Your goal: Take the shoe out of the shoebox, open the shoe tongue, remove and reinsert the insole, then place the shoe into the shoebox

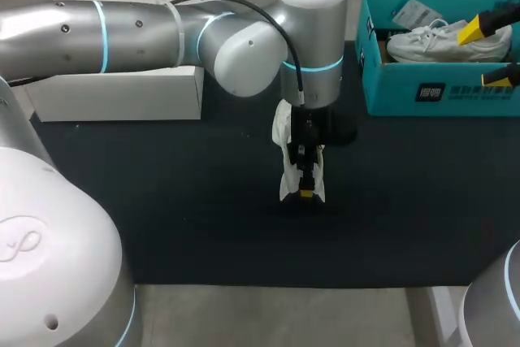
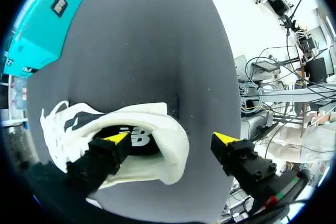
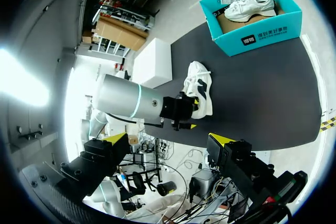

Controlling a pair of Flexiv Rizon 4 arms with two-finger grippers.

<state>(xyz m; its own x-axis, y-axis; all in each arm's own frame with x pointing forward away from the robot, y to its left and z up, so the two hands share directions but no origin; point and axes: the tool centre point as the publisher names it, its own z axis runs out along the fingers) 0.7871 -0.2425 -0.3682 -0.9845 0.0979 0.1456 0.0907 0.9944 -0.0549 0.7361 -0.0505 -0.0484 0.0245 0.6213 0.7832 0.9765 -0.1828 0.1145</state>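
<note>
Left end effector (image 2: 170,138) released, 1 finger (image 2: 105,156) inside white shoe (image 2: 152,116) with printed insole (image 2: 139,139).

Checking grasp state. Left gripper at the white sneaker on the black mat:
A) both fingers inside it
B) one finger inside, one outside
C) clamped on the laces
B: the left gripper has one finger in the opening of the white sneaker, the other clear of its heel.

Count's easy: two white shoes, one loose shoe (image 1: 284,178) and one boxed shoe (image 1: 443,43), one teal shoebox (image 1: 439,93), one white box (image 1: 122,93).
</note>
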